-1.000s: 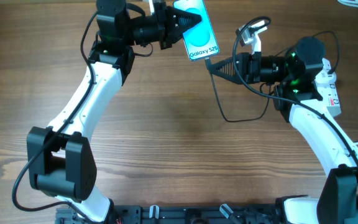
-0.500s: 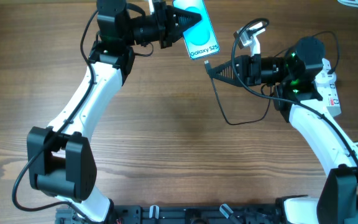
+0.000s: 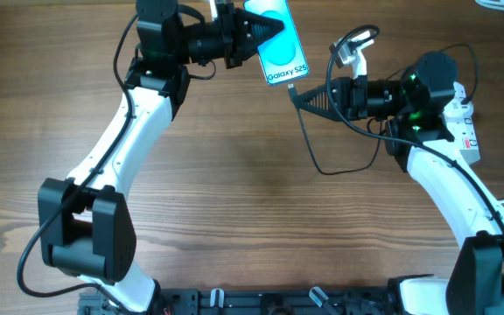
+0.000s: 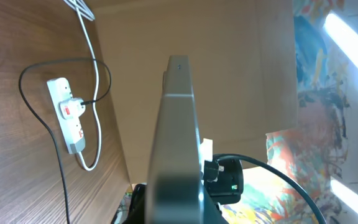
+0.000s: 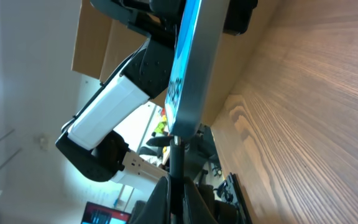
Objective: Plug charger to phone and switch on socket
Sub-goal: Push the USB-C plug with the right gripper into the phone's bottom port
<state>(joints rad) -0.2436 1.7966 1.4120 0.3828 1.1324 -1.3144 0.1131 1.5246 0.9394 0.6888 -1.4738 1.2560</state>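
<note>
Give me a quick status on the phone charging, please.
Left gripper shut on the cyan-screened white-edged phone. Right gripper shut on the thin black charger cable, plug tip at the phone's lower end. Nothing in the way.

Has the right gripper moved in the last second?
Barely. In the overhead view the right gripper is in nearly the same place.

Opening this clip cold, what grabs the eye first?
The bright cyan phone, gripped at top centre by the left pincer. Just below it, the right pincer holds the charger tip at the phone's lower edge, its black cable looping over the table; the white socket lies at far right.
</note>
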